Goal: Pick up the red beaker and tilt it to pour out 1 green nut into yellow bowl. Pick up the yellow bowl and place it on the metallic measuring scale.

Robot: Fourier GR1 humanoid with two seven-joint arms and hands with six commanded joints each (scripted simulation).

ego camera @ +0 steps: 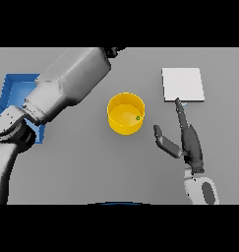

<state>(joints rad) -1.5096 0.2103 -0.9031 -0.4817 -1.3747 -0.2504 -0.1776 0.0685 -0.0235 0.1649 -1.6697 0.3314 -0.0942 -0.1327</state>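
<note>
Round yellow plastic bowl (126,114) at frame centre holds one small green nut (137,117). Right hand (189,141), fingers spread, sits just right, apparently staged to grasp it. Flat metallic measuring scale (183,84) lies upper right.

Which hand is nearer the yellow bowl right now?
Right. The right hand hovers open above the table just right of the yellow bowl, thumb toward it, not touching. The left hand is partly in view at the top edge; its arm crosses above the bowl's left side.

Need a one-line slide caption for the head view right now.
Yellow bowl holding one green nut at centre; open right hand beside it, near the scale.
</note>
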